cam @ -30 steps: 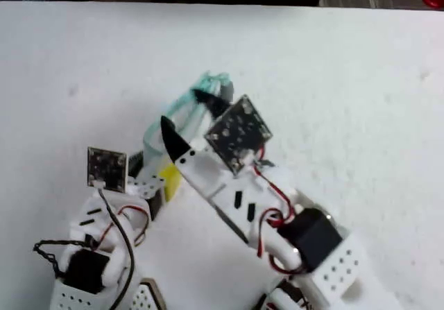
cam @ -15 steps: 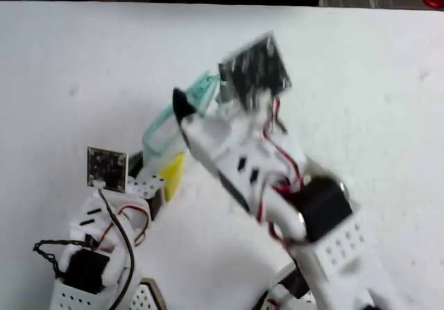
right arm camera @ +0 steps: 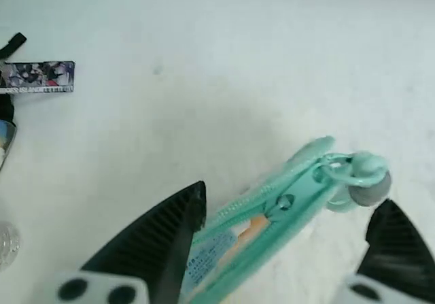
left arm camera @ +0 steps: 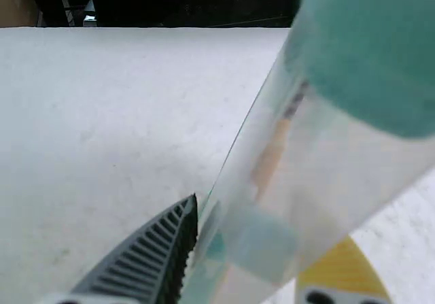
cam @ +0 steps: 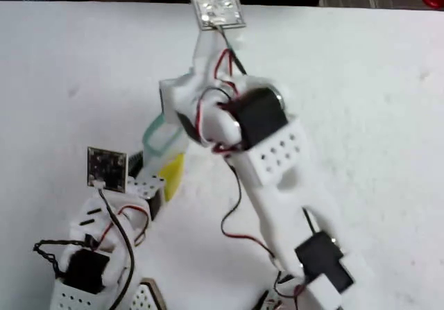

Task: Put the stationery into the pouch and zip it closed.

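The pouch (cam: 161, 140) is clear plastic with a teal zipper edge and lies left of the table's middle. My left gripper (cam: 156, 178) is open at its near end, with the clear wall (left arm camera: 299, 181) between the grey finger (left arm camera: 160, 256) and the yellow jaw. An orange item (left arm camera: 272, 154) shows through the plastic. My right arm (cam: 270, 150) stretches over the pouch's far end. Its gripper (right arm camera: 289, 196) is open, black fingers (right arm camera: 160, 239) on either side of the teal zipper (right arm camera: 272, 205), close to the ring-shaped pull (right arm camera: 360, 178).
The white table (cam: 361, 81) has free room to the right and far left. In the right wrist view a small printed strip (right arm camera: 41, 77) and a black object (right arm camera: 13, 42) lie on the table away from the pouch.
My right arm has swung up and forward over the pouch, its wrist camera board going from mid-table to the far edge. The left arm and the pouch have stayed put.
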`<move>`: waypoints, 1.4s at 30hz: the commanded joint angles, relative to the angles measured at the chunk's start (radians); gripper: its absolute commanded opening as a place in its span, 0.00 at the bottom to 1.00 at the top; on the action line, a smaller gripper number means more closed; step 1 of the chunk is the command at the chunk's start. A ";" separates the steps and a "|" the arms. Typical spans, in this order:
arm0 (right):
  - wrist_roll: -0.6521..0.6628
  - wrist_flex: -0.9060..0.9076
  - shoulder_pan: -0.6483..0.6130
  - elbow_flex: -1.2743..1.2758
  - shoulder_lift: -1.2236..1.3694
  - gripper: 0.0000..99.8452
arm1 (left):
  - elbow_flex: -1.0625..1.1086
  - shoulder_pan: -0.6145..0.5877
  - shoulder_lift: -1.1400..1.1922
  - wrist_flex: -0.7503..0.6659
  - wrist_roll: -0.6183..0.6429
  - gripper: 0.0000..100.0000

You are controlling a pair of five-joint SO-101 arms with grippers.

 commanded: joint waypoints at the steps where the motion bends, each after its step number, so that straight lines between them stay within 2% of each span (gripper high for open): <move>1: -0.006 0.022 -0.001 -0.057 0.028 0.35 | -0.031 -0.004 -0.005 -0.012 0.012 0.24; 15: 0.002 0.062 -0.045 -0.061 0.096 0.33 | -0.031 -0.002 -0.005 -0.012 0.012 0.24; 19: 0.003 0.041 -0.045 -0.061 0.173 0.21 | -0.031 -0.001 -0.005 -0.011 -0.023 0.24; 22: 0.046 0.035 -0.010 -0.086 0.197 0.04 | -0.035 0.005 -0.005 -0.005 -0.034 0.24; 23: 0.094 0.035 0.007 -0.112 0.200 0.00 | -0.038 0.005 -0.005 -0.002 -0.034 0.25; 25: 0.172 0.036 0.058 -0.170 0.205 0.04 | -0.054 0.005 -0.005 0.020 -0.034 0.29; 30: 0.319 0.012 0.191 -0.331 0.226 0.02 | -0.140 -0.001 -0.005 0.110 -0.034 0.31; 32: 0.494 0.002 0.209 -0.399 0.243 0.02 | -0.146 -0.002 -0.005 0.117 -0.034 0.31; 35: 0.878 0.042 0.205 -0.470 0.255 0.02 | -0.141 -0.002 -0.005 0.114 -0.034 0.31; 38: 1.192 0.111 0.168 -0.482 0.248 0.02 | -0.141 -0.004 -0.005 0.114 -0.029 0.31; 39: 1.247 0.111 0.160 -0.477 0.242 0.02 | -0.141 -0.004 -0.005 0.112 -0.029 0.31; 42: 1.278 0.111 0.139 -0.416 0.191 0.02 | -0.141 -0.033 -0.005 0.110 -0.028 0.31</move>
